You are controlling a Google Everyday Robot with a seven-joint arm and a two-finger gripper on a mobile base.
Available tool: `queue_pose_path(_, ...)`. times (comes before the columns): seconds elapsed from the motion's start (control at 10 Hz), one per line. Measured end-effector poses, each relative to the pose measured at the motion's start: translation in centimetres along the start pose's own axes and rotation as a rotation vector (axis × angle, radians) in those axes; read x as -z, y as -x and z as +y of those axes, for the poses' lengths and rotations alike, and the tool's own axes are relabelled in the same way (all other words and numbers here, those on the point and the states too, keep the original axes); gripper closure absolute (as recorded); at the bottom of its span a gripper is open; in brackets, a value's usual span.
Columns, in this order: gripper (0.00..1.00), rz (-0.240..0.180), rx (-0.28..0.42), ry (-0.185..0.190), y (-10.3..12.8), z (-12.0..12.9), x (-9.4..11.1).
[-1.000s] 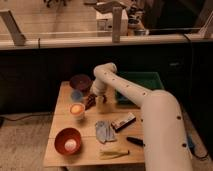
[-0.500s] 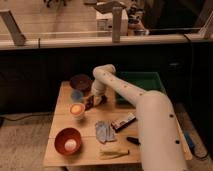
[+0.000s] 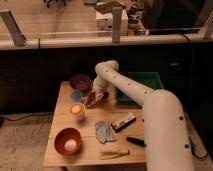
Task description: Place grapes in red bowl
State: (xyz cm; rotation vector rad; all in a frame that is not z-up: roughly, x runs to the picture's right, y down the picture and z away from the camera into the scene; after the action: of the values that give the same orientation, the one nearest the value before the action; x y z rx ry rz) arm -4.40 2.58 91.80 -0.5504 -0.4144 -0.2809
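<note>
The grapes [image 3: 91,100], a dark reddish-brown cluster, are at the tip of my gripper [image 3: 95,96] over the back middle of the wooden table [image 3: 90,150]. I cannot tell whether they rest on the table or are held. The red bowl [image 3: 61,136] stands at the front left corner, well in front of and to the left of the gripper, with a pale round thing [image 3: 71,145] inside it. My white arm [image 3: 150,107] reaches in from the right.
A dark purple bowl [image 3: 80,81], a blue cup [image 3: 76,95] and a small pale cup with an orange inside [image 3: 76,109] stand just left of the gripper. There is a green bin [image 3: 145,82] at back right, and a grey-blue cloth [image 3: 104,131], dark packet [image 3: 123,121], black pen [image 3: 134,141] and yellow item [image 3: 114,153] in front.
The gripper has stayed at the grapes near the blue cup. The arm has shifted only slightly.
</note>
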Motion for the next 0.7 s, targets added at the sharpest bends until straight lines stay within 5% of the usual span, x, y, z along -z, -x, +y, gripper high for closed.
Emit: queue_pose_path(0.7, 1.0, -0.033, 0.198, -0.109, 3.1, -0.9, 9.3)
